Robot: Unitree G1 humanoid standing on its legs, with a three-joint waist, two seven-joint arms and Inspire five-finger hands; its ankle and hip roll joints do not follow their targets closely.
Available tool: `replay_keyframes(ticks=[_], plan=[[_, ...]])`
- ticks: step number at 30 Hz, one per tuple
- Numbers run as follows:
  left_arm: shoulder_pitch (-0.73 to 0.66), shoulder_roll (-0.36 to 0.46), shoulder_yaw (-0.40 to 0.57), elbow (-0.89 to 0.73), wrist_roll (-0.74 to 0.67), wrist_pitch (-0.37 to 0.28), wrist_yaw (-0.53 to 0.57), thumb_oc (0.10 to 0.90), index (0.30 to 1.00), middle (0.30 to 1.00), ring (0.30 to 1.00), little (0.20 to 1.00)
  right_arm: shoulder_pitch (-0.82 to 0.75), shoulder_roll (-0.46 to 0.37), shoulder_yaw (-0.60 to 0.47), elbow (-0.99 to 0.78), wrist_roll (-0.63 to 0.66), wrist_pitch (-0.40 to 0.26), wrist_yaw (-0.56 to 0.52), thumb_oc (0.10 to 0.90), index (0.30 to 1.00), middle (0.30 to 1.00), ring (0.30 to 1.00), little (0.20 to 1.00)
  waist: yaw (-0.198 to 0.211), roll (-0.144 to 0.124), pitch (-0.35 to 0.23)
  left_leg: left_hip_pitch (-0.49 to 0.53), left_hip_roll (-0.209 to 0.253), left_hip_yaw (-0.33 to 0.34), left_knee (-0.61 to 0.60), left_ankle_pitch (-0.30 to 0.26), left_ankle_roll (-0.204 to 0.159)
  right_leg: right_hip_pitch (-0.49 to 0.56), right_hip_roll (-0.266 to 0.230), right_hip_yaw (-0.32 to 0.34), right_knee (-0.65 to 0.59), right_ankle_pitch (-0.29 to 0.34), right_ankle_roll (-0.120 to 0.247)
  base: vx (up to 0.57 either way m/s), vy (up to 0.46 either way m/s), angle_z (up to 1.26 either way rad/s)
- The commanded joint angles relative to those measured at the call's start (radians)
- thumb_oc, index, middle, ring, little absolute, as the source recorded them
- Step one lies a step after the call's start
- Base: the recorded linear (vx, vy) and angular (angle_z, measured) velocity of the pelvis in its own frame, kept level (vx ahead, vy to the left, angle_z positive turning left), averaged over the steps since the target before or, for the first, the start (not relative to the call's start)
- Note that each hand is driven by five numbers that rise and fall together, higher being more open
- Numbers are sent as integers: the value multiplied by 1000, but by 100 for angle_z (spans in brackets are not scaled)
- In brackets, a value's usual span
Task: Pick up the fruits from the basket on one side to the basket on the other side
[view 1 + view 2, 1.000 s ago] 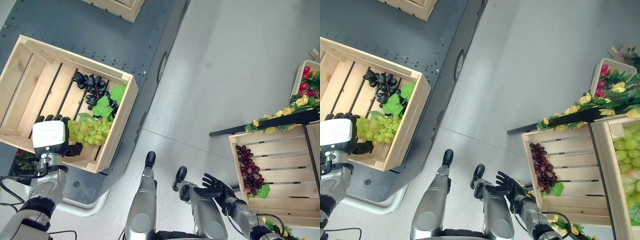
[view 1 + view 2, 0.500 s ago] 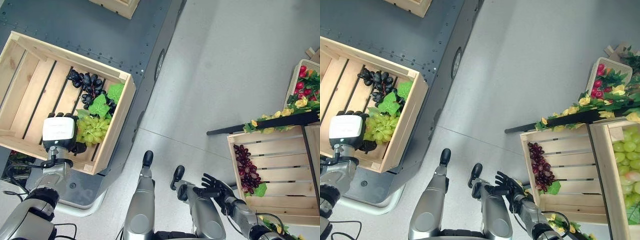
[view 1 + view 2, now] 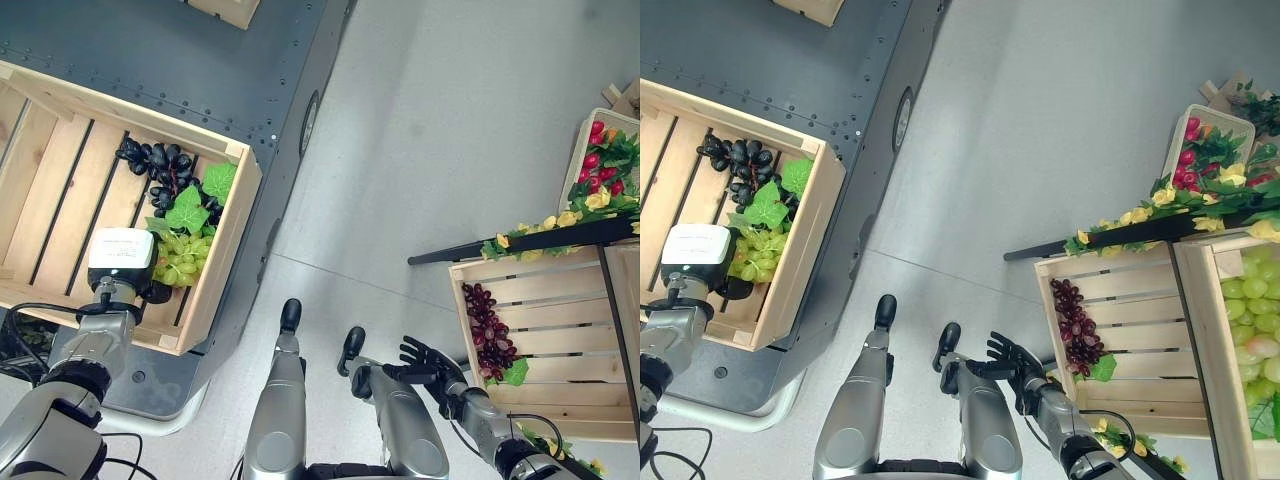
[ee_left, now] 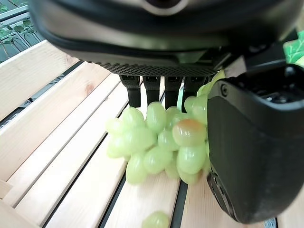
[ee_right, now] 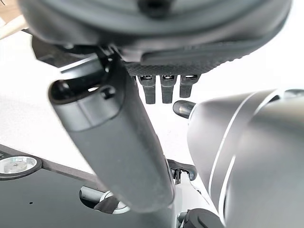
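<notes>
A bunch of green grapes (image 3: 182,262) lies in the wooden crate (image 3: 228,248) on my left, beside a bunch of black grapes (image 3: 158,168) with green leaves. My left hand (image 3: 120,263) is down in that crate right against the green grapes. In the left wrist view its straight fingers (image 4: 153,93) reach to the far side of the green grapes (image 4: 156,145) and its thumb (image 4: 251,147) stands beside them, so the hand is open. My right hand (image 3: 428,360) hangs low near my body, fingers spread, holding nothing. A wooden crate (image 3: 530,272) on my right holds dark red grapes (image 3: 487,330).
The left crate rests on a dark metal platform (image 3: 150,60), with another crate (image 3: 222,10) at its far edge. At the far right are a crate of green grapes (image 3: 1250,300), a white basket of red fruit (image 3: 603,160) and a black bar with flowers (image 3: 520,243). Grey floor (image 3: 440,140) lies between.
My left hand has moved down and slightly sideways onto the green grapes and now covers part of the bunch. The camera has shifted a little. The right hand has not moved.
</notes>
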Motion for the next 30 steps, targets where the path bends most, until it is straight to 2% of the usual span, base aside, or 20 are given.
replay_keyframes(ticks=[1, 8, 14, 22, 27, 30], plan=[[-21, 30, 47, -3, -44, -13, 31, 400, 300, 300, 300, 300, 55, -69, 32, -44, 1, -16, -29, 800, 900, 900, 900, 900, -19, 23, -9, 10, -81, 49, 30, -89, 64, 11, 39, 20, -39, 69, 11, 0, 0, 0], [9, 27, 97, -2, -82, -19, 95, 400, 300, 300, 300, 300, 64, -61, 23, -51, -7, -17, -30, 800, 900, 900, 900, 900, -11, 18, -9, 61, -80, 45, 5, -92, 64, 53, 40, 15, -51, 65, 13, 2, -9, 0], [53, 26, 158, -16, -99, -29, 151, 400, 300, 300, 300, 300, 79, -52, 12, -52, -5, -39, -32, 800, 900, 900, 900, 900, 2, 24, -11, 130, -86, 32, -28, -95, 62, 122, 38, 10, -79, 58, 14, 7, -34, 0], [199, 51, 277, -138, -66, -41, 222, 400, 300, 300, 300, 300, 126, -57, -23, -110, -19, -75, -31, 800, 900, 900, 900, 900, 18, 57, -99, 235, -96, -6, -132, -69, 47, 232, 35, 10, -178, 67, 23, 55, -30, 1], [338, 70, 370, -298, -52, -13, 236, 400, 300, 300, 300, 300, 164, -76, -46, -272, -4, -84, -53, 800, 900, 900, 900, 900, 30, 81, -165, 272, -98, -33, -180, -38, 36, 284, 25, 2, -236, 89, 31, 53, -40, 3], [427, 68, 434, -389, -39, -6, 223, 400, 300, 300, 300, 300, 191, -98, -40, -416, -58, -83, -75, 800, 900, 900, 900, 900, 43, 95, -206, 294, -91, -54, -232, -1, 23, 319, 18, -12, -272, 103, 38, 84, -44, 3]])
